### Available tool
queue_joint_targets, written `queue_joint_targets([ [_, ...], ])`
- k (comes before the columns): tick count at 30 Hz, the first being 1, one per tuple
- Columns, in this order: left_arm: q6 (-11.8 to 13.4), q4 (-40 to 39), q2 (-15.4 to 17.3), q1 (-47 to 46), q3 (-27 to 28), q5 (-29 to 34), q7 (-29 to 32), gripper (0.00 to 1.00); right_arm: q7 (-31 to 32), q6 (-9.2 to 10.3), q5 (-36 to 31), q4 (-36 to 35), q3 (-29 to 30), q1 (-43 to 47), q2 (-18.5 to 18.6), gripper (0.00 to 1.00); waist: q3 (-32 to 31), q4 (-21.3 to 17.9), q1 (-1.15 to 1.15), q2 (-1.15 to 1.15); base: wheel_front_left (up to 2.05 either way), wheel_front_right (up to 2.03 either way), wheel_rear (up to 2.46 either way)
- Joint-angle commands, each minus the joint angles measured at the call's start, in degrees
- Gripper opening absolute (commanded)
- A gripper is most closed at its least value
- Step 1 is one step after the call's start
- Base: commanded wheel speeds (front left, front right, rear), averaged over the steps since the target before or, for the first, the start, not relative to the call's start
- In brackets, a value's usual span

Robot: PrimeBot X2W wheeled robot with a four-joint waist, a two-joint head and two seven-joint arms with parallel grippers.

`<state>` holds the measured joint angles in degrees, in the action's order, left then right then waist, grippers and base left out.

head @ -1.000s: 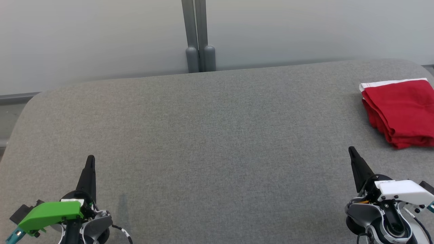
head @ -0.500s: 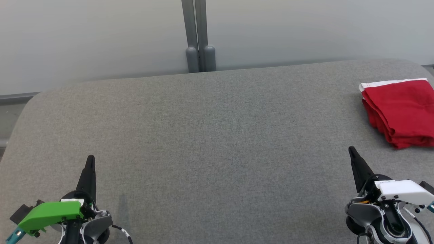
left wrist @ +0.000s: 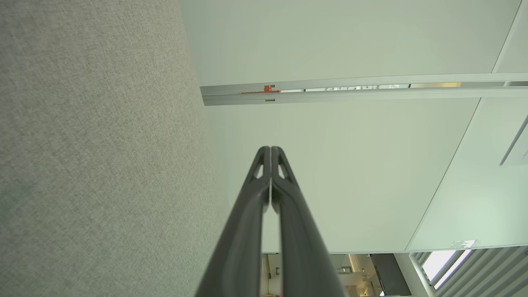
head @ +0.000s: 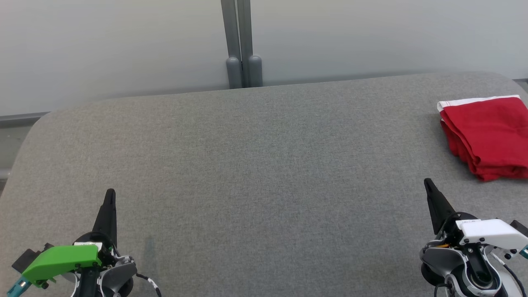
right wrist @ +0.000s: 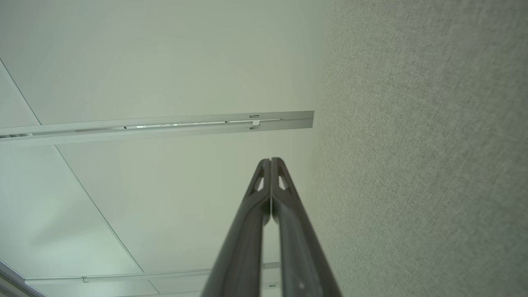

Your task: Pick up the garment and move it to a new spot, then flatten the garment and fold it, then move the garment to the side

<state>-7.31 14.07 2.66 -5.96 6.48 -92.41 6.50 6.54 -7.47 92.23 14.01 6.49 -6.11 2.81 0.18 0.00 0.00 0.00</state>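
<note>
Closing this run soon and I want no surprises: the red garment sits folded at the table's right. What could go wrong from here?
1. The garment lies far right on the table, running past the head view's border; it may be near the edge and slip off if nudged.
2. The shut right end effector sits nearest it; swinging that way could snag the uneven layers and undo the fold.

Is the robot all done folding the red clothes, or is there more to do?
It looks finished. Done: the red garment lies folded in a neat pile at the right side of the grey table. In hand: nothing; the left tool and right tool are shut, empty and apart from it. Left: probably nothing, since it already sits off to the side.
</note>
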Motion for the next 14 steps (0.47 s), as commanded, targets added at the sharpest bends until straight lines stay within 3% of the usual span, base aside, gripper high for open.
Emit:
queue_joint_targets([
  [1, -0.36, 0.06, 0.40, -0.72, 0.14, -0.02, 0.26, 0.00, 0.19, -0.04, 0.32, 0.09, 0.12, -0.32, 0.21, 0.00, 0.00, 0.00, 0.00, 0.00, 0.00, 0.00, 0.00],
  [14, -0.36, 0.06, 0.40, -0.72, 0.14, -0.02, 0.26, 0.00, 0.21, -0.04, 0.31, 0.09, 0.13, -0.32, 0.19, 0.00, 0.00, 0.00, 0.00, 0.00, 0.00, 0.00, 0.00],
])
